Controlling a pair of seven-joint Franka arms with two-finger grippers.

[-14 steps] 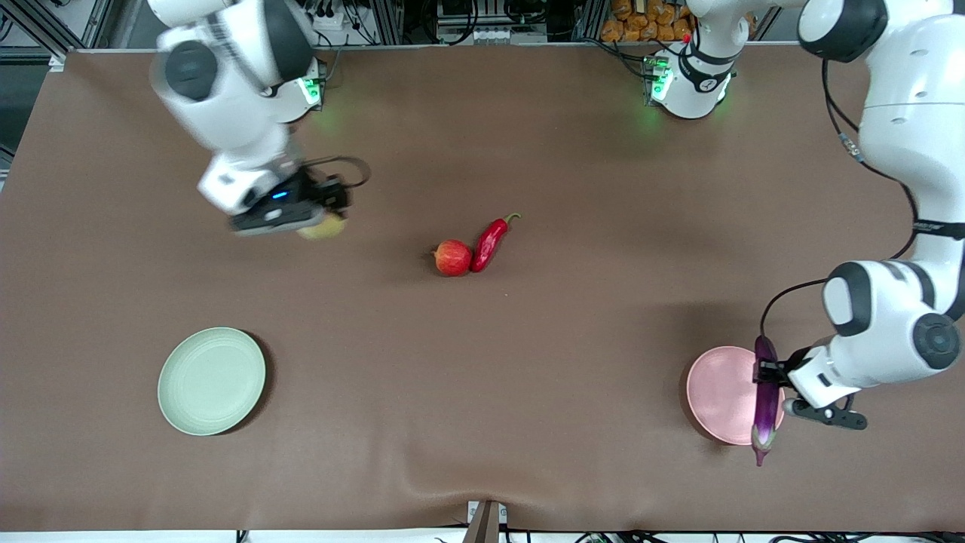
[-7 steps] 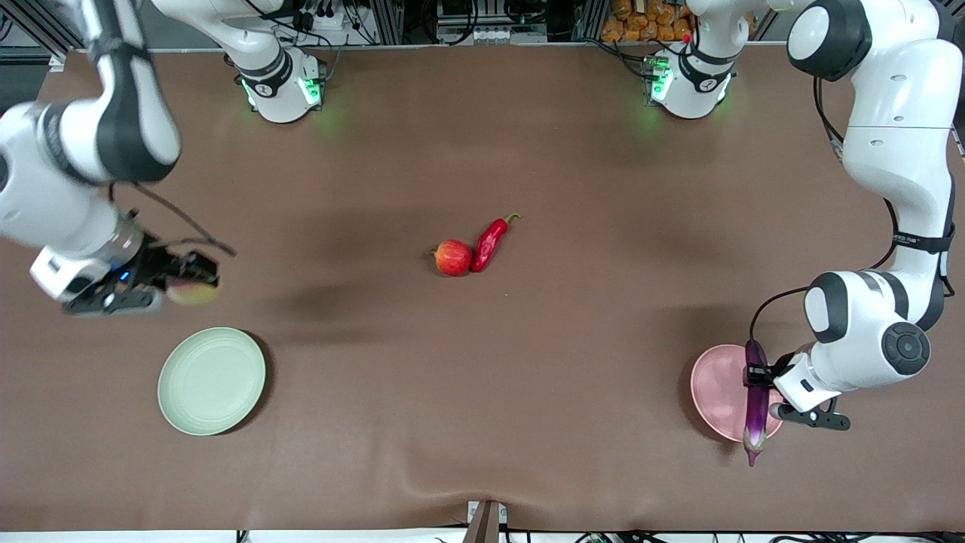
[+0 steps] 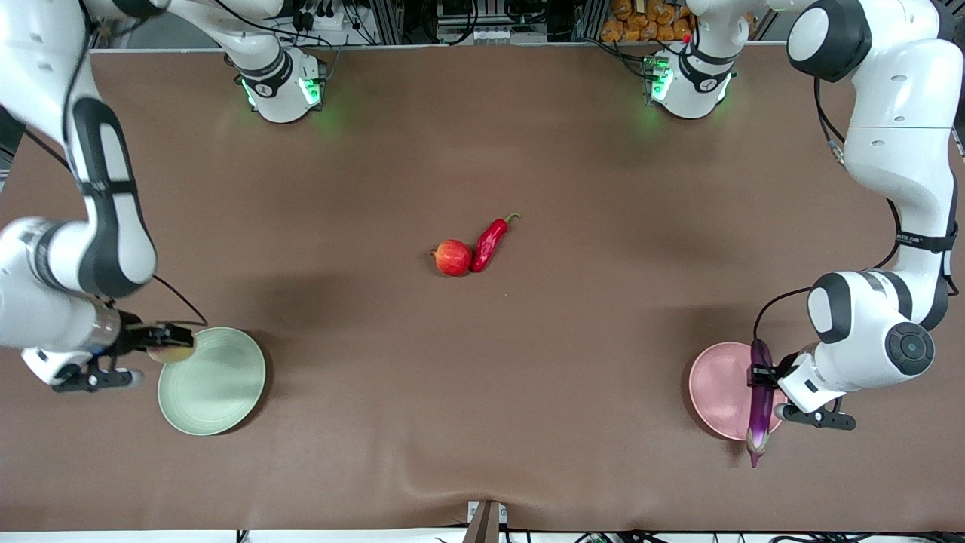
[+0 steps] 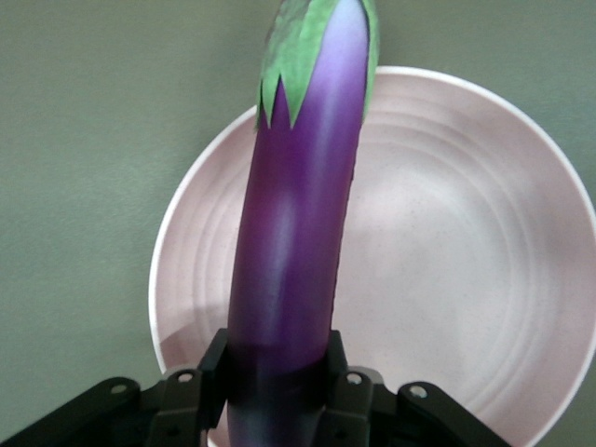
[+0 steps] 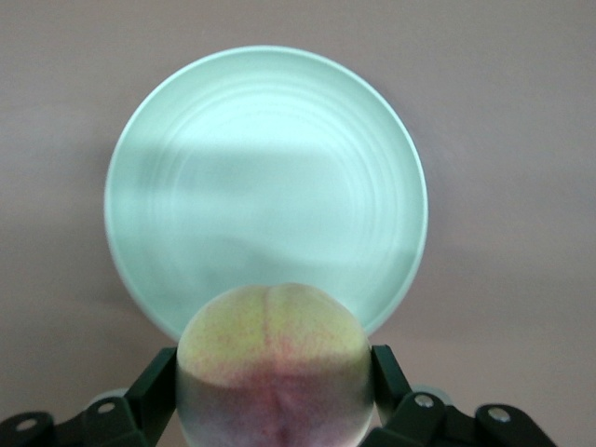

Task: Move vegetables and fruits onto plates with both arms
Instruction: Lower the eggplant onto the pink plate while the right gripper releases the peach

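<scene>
My left gripper is shut on the purple eggplant and holds it over the pale pink plate; the left wrist view shows the eggplant over the pink plate. My right gripper is shut on the yellowish-pink peach over the rim of the pale green plate; the right wrist view shows the peach and the green plate. The red pomegranate and red chili pepper lie touching at the table's middle.
The brown table mat runs to a fold at its front edge. Both arm bases stand along the table's back edge.
My right arm has swung the peach from near its base down to the green plate's rim. My left gripper with the eggplant has shifted slightly over the pink plate.
</scene>
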